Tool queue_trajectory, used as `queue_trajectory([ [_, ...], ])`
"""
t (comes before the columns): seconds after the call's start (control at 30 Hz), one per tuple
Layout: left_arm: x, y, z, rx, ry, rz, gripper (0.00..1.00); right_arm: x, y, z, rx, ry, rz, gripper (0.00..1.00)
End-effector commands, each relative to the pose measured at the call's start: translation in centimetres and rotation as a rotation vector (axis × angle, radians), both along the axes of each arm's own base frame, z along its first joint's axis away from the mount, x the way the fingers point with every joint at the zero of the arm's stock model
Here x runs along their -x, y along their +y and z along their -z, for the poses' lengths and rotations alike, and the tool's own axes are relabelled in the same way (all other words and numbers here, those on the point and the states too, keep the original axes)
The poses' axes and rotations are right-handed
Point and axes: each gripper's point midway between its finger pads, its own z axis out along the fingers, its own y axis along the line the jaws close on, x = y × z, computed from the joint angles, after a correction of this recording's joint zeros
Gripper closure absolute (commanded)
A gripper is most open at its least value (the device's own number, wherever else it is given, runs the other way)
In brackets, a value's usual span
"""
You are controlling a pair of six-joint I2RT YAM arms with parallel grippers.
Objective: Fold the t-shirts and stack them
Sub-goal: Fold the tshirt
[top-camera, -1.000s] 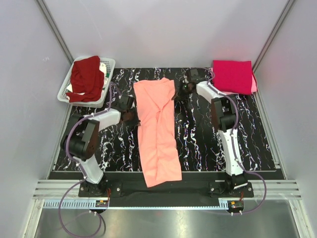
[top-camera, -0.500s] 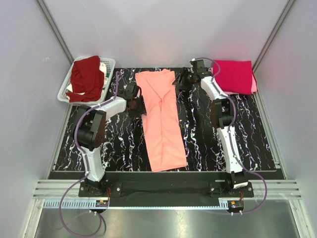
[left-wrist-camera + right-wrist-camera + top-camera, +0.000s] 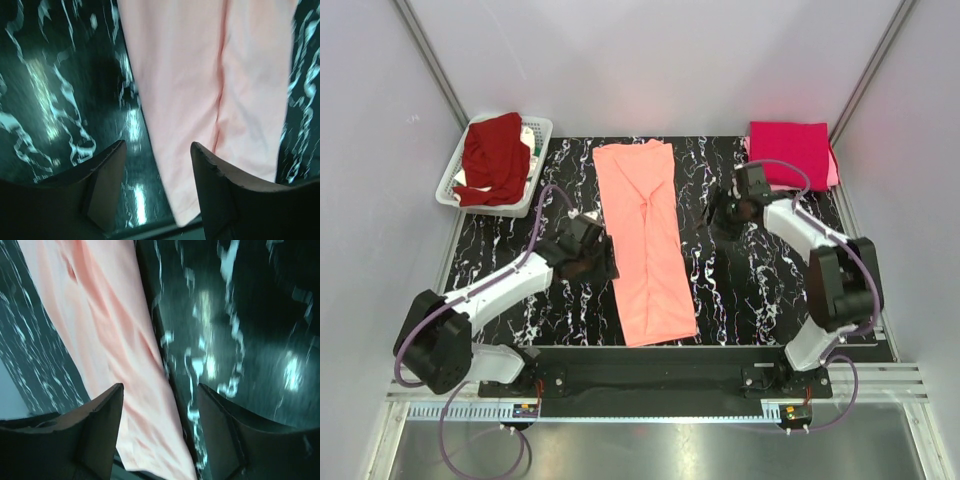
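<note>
A salmon-peach t-shirt (image 3: 642, 240) lies folded into a long narrow strip down the middle of the black marbled mat. My left gripper (image 3: 601, 254) hovers open just off its left edge; in the left wrist view (image 3: 157, 157) the fabric (image 3: 210, 85) passes under the gap, unheld. My right gripper (image 3: 717, 216) is open to the right of the strip, apart from it; in its wrist view (image 3: 160, 395) the shirt (image 3: 100, 340) lies below. A folded crimson t-shirt (image 3: 790, 153) rests on a light pink one (image 3: 834, 172) at the back right. A dark maroon t-shirt (image 3: 492, 158) fills the basket.
A white plastic basket (image 3: 538, 140) stands at the back left, on the mat's corner. The mat (image 3: 750, 290) ends at a metal rail along the near edge. Grey walls close in on the left, right and back.
Both grippers opened and let go of the salmon shirt's side edges, then drew back toward the near side. The shirt now lies flat and straighter on the mat.
</note>
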Motion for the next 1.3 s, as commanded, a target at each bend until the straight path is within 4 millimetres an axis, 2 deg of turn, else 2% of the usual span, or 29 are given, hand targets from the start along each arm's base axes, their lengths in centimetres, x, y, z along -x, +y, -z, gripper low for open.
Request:
queue_trajectory([
  [0.0,2.8,-1.0,0.9,0.027,0.023,-0.005,0.41,6.2,1.6,0.8,0.025,0.034,-0.03,0.33],
  [0.03,3.7,-1.0,1.5,0.03,0.034,-0.009,0.42,7.8,2.2,1.2,0.042,0.053,-0.048,0.34],
  [0.07,4.2,-1.2,1.9,0.033,0.038,-0.005,0.43,10.5,3.0,2.0,0.071,0.079,-0.076,0.36],
  [0.17,6.8,-3.0,3.2,0.039,0.062,0.05,0.44,14.6,4.0,3.9,0.095,0.135,-0.103,0.42],
  [0.3,9.1,-4.1,4.9,0.009,0.089,0.083,0.45,17.2,4.3,4.8,0.128,0.154,-0.115,0.47],
  [0.4,10.3,-4.7,5.6,0.002,0.098,0.088,0.45,18.2,4.6,4.9,0.185,0.159,-0.142,0.51],
  [0.47,10.7,-4.9,5.8,-0.008,0.097,0.097,0.45,18.7,4.5,5.7,0.239,0.189,-0.15,0.52],
  [0.63,11.5,-5.6,6.4,-0.022,0.107,0.117,0.46,19.9,5.4,6.3,0.312,0.181,-0.2,0.57],
  [0.73,12.1,-5.9,7.2,-0.029,0.119,0.131,0.62,20.4,5.6,6.5,0.322,0.18,-0.216,0.61],
  [0.77,12.5,-6.0,7.4,-0.024,0.129,0.139,0.68,20.6,5.6,6.7,0.329,0.183,-0.226,0.69],
  [0.8,12.6,-6.0,7.8,-0.017,0.135,0.137,0.86,20.7,5.6,6.7,0.33,0.179,-0.236,0.77],
  [0.83,12.7,-6.0,7.8,-0.013,0.139,0.136,0.95,20.6,5.6,6.7,0.33,0.176,-0.239,0.84],
  [0.87,12.7,-5.9,7.8,-0.021,0.138,0.13,1.0,20.7,5.5,6.6,0.332,0.172,-0.238,1.0],
  [0.93,12.7,-5.1,7.2,-0.05,0.139,0.114,1.0,20.2,4.4,6.4,0.365,0.144,-0.181,1.0],
  [1.0,12.5,-3.7,6.0,-0.082,0.113,0.072,1.0,20.6,2.9,6.0,0.392,0.129,-0.136,1.0],
  [1.17,13.0,-1.6,4.5,-0.053,0.084,0.004,1.0,21.8,1.3,5.4,0.385,0.119,-0.083,1.0],
  [1.23,13.3,-1.6,4.5,-0.016,0.093,-0.018,0.92,22.2,1.2,5.4,0.374,0.127,-0.078,1.0],
  [1.27,13.6,-1.8,4.6,0.021,0.097,-0.011,0.79,22.4,1.2,5.2,0.364,0.127,-0.08,1.0],
])
